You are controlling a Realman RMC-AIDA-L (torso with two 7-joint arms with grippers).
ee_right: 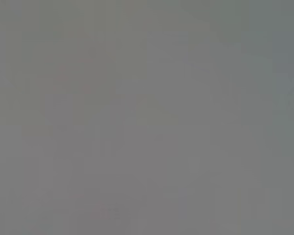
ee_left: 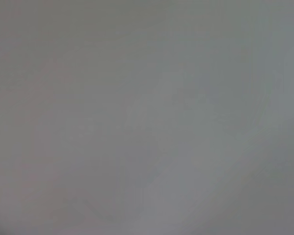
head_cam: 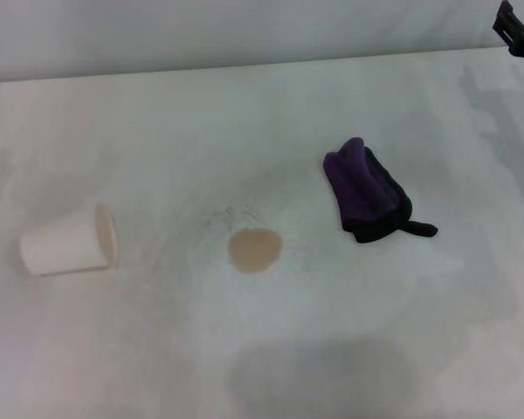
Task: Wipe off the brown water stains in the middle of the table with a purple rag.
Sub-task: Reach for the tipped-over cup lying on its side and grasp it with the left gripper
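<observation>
The brown water stain (head_cam: 254, 249) is a small roundish tan patch near the middle of the white table (head_cam: 271, 113). The purple rag (head_cam: 367, 192) lies to its right as a dark purple lump with black edging and a short black tail pointing right. It lies apart from the stain. My right gripper (head_cam: 517, 30) shows only as a dark part at the far right top corner, well away from the rag. My left gripper is out of view. Both wrist views show only plain grey.
A white paper cup (head_cam: 70, 242) with a tan inside lies on its side at the left, its mouth toward the stain. Faint grey scribble marks (head_cam: 231, 216) sit just beyond the stain. The table's far edge (head_cam: 244, 63) meets a pale wall.
</observation>
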